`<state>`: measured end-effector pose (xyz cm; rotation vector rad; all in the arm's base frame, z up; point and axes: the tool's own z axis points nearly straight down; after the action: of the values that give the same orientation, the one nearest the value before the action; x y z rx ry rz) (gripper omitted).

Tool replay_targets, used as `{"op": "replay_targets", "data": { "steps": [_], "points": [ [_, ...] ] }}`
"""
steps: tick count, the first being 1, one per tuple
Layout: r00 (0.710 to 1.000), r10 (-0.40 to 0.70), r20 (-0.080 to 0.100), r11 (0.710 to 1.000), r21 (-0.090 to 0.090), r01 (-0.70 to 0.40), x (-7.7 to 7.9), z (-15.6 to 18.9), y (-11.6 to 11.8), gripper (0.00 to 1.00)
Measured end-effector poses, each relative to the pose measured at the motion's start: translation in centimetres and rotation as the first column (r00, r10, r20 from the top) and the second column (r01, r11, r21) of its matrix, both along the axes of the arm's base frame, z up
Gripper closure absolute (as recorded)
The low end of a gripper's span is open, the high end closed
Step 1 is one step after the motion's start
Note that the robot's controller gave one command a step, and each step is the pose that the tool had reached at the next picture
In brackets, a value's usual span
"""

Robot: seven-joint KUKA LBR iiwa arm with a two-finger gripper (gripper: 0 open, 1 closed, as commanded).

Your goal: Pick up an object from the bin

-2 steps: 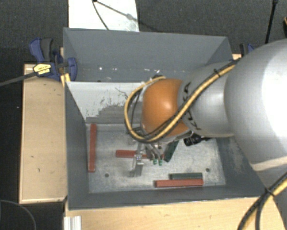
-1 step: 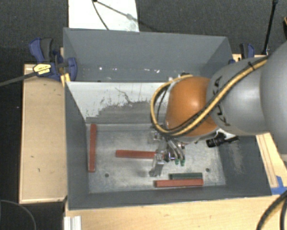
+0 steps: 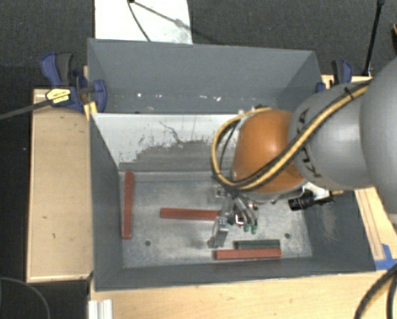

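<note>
The middle stick (image 3: 185, 213), a red-brown strip, lay flat across the floor of the bin (image 3: 198, 78) near its centre. Its right end ran up to the jaws, which hung low in the bin just there. That made it the likeliest pick to my eye, though I could not see it between the jaws. Whether they were released or clenched I could not tell, because the wrist's hardware and cables crowded the spot. Nothing looked lifted; every piece rested on the floor.

Just below and to the right of the jaws lay two pieces side by side, seemingly touching. One was a dark green bar (image 3: 257, 244) and the other, nearer the front wall, was the low stick (image 3: 245, 254), red-brown too. The left stick (image 3: 127, 205) lay well apart by the left wall, at right angles to the others.

Over all this the arm (image 3: 358, 138) reached in from the right, and its orange cover (image 3: 265, 151) hid part of the floor behind the jaws.

I judged the step to be the approach to a piece, with the grasp itself not yet made. The next move would call for the jaws to straddle the middle stick across its narrow width, clench on it and lift straight up. Taken so near its end, the stick might tip. The green bar also lay near enough to be nudged.
</note>
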<state>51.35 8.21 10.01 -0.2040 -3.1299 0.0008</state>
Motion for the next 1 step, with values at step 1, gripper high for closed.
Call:
{"op": "replay_targets", "data": {
  "steps": [1],
  "points": [
    [0.993,-0.114,0.009,0.993,0.002,0.114,2.49,-3.07,0.87,0.0]
  ]
}}
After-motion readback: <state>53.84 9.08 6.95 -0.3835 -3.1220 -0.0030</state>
